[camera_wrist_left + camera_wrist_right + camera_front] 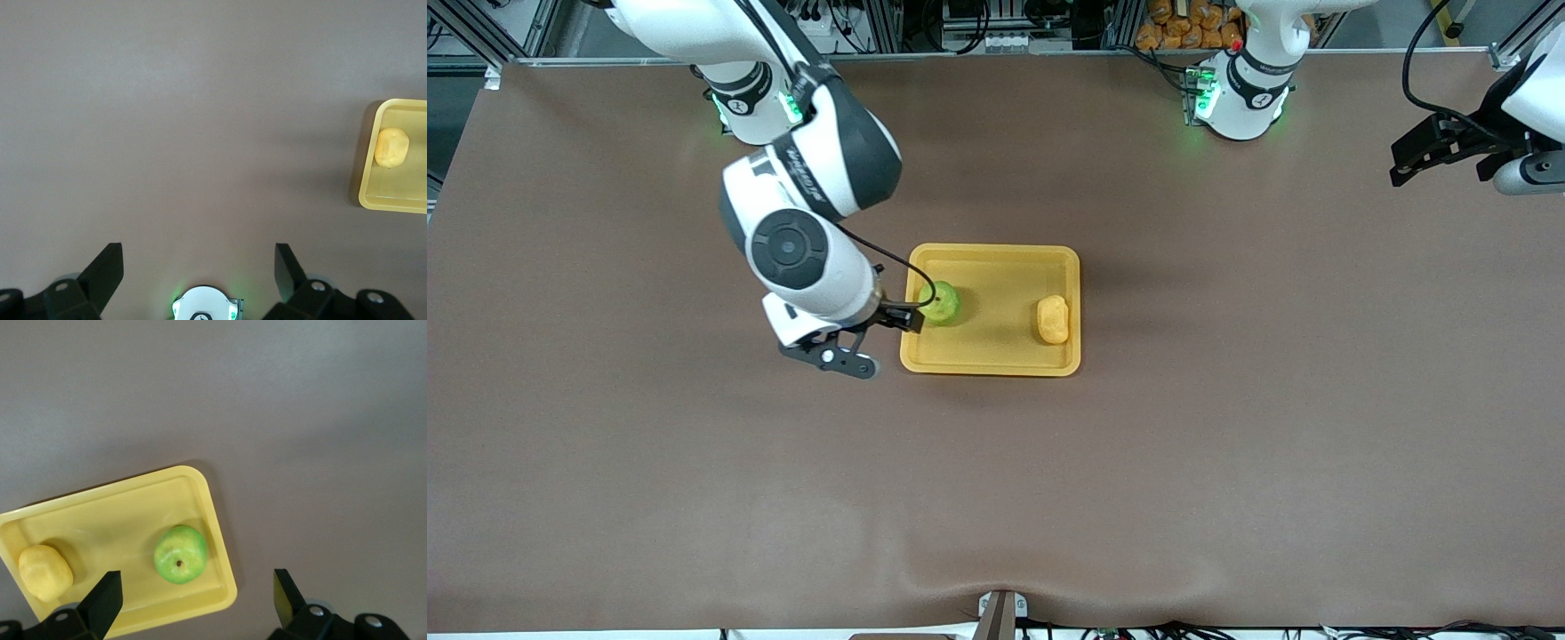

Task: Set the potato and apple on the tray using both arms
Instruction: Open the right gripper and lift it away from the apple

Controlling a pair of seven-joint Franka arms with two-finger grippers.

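The yellow-orange tray [996, 341] lies mid-table. In it, the green apple [941, 302] rests at the end toward the right arm, and the potato [1053, 320] at the end toward the left arm. My right gripper [879, 340] hangs open and empty over the tray's edge beside the apple. The right wrist view shows the apple [180, 554], the potato [45, 572] and the tray [120, 513] below that gripper [197, 600]. My left gripper [1400, 162] waits open and empty at the left arm's end of the table. Its wrist view holds the gripper [199, 267], the tray [371, 193] and the potato [391, 147].
A brown cover [1227, 444] spreads over the whole table. Orange packets [1183, 22] sit past the table's edge between the arm bases. The left arm's base [203, 305] shows in its own wrist view.
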